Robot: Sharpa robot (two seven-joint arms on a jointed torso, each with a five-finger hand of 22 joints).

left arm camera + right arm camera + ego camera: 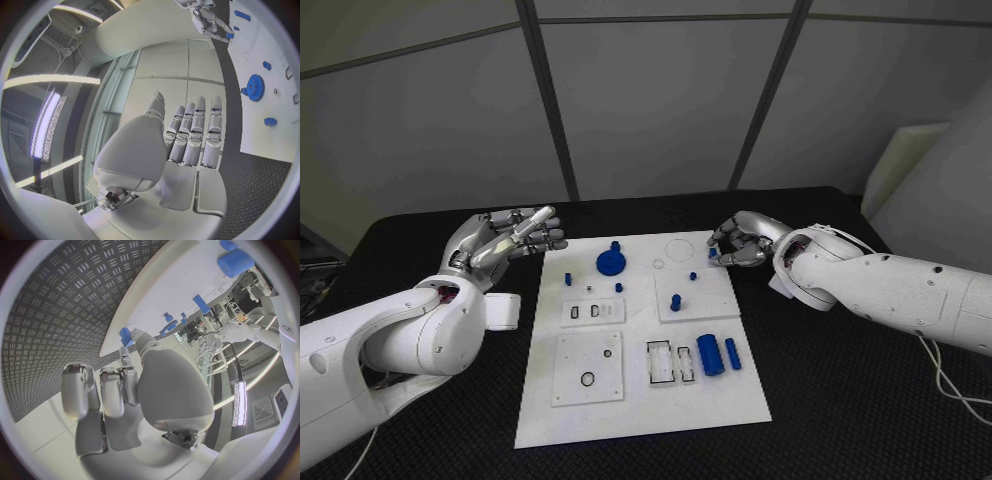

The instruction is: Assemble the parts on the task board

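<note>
The white task board [646, 410] lies in the middle of the black table. A blue gear [610, 263] sits near its far edge, also seen from the left wrist as the gear [254, 87]. Several small blue pegs stand around it, and two blue cylinders [718, 354] lie on the right side. My right hand [741, 240] hovers at the board's far right corner and reaches for a small blue part [714, 254] at its fingertips, shown in the right wrist view as the blue part [125, 334]. My left hand [512, 238] is raised beside the board's far left corner, fingers straight, holding nothing.
Two raised white plates [589, 366] with slots lie on the board's near half, and a slotted insert [671, 362] sits beside the cylinders. A white panel [913, 170] leans at the back right. A thin cable [952, 385] runs along the table's right side.
</note>
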